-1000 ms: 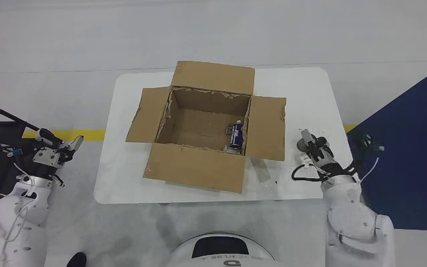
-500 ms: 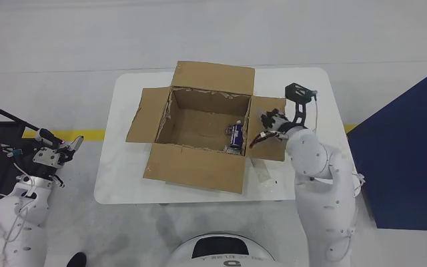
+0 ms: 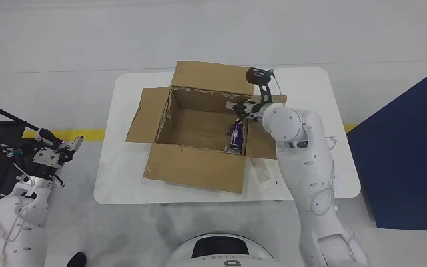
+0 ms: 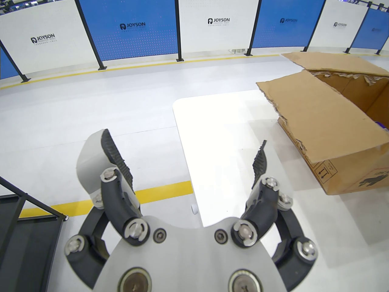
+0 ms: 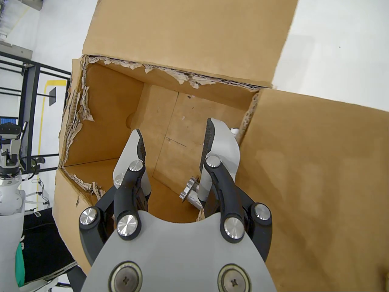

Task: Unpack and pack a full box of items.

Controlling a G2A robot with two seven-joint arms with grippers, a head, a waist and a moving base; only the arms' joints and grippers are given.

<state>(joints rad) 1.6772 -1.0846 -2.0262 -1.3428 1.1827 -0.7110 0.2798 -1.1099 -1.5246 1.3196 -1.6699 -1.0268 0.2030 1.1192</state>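
Observation:
An open cardboard box [image 3: 193,163] stands mid-table with all its flaps folded out. Inside, against its right wall, lies a blue-and-white bottle-like item [image 3: 236,135]; the right wrist view shows a silvery part of an item [image 5: 190,194] on the box floor [image 5: 170,153]. My right gripper [image 3: 239,109] [image 5: 174,144] hangs open over the box's right rear corner, above that item, with nothing between its fingers. My left gripper [image 3: 59,148] [image 4: 182,156] is open and holds nothing, off the table's left edge and well away from the box [image 4: 328,129].
A clear plastic piece [image 3: 262,172] lies on the white table [image 3: 120,173] just right of the box's front flap. A dark rack [image 4: 18,214] stands by the left arm. Bare table lies left of the box [image 4: 218,129].
The right arm has swung from the table's right edge leftward and away, up over the box's right flap into its rear right corner. The left arm has stayed put.

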